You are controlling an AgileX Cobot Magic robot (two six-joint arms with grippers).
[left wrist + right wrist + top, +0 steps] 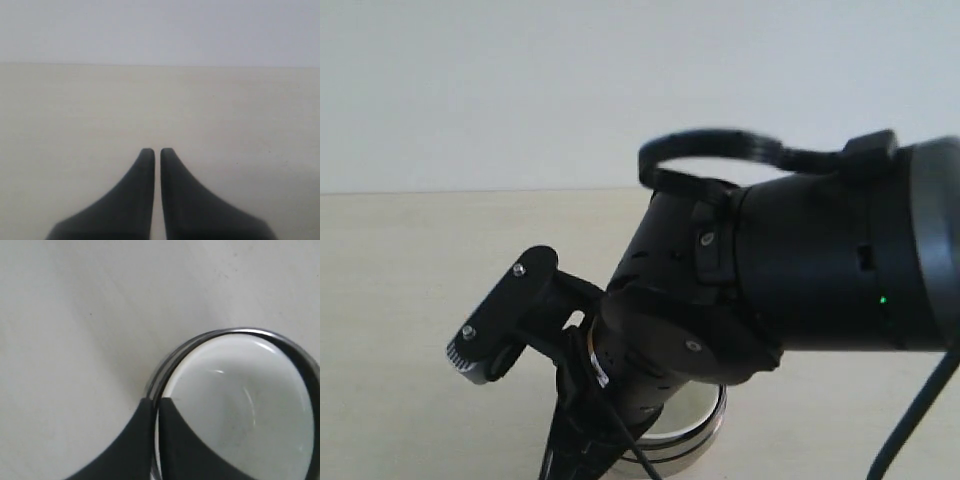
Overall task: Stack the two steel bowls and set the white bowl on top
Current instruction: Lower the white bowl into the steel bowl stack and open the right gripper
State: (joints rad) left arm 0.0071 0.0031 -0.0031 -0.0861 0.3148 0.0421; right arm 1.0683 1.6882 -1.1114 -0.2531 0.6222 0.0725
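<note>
As glossy white bowl (240,415) nests in steel bowls (235,331), right tool (159,401) closed over rim; left tool (156,150) closed.

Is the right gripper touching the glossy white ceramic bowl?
Cannot tell. In the right wrist view the near-shut right gripper overlaps the rim of the white bowl, hiding any contact.

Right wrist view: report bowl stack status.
Left gripper shut, empty. Right gripper shut, empty, over white bowl rim; bowl seated in steel bowls. Right arm blocks exterior view.

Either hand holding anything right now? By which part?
Right hand is shut, empty, over the rim of the white bowl, nested in the steel bowls. Left hand is shut, empty.
</note>
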